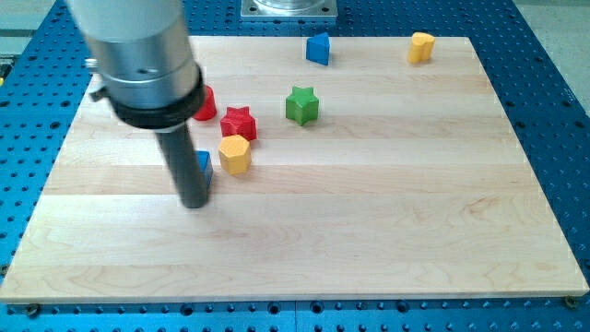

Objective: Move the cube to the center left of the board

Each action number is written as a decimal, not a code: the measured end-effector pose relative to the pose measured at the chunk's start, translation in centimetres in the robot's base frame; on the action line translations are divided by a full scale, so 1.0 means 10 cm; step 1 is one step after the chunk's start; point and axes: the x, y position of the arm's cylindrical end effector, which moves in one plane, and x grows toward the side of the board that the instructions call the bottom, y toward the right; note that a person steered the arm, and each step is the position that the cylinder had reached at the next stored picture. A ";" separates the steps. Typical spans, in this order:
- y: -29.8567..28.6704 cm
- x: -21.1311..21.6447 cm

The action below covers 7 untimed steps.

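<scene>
A blue cube [204,164] sits left of the board's middle, mostly hidden behind my dark rod. My tip [194,204] rests on the wooden board [369,231] just in front of the cube, at its lower left side, and seems to touch it. A yellow block [235,153], roughly hexagonal, lies just right of the cube. A red star [239,123] lies above the yellow block.
A red block [205,103] is partly hidden behind the arm's grey body [138,55]. A green star [301,104] lies near the top middle. A blue block [318,48] and a second yellow block [421,46] lie along the top edge.
</scene>
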 end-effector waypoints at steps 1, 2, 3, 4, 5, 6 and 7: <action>0.12 -0.06; 0.26 -0.07; -0.31 -0.17; -0.49 -0.31; -0.20 -0.36; -0.46 -0.57; -0.46 -0.69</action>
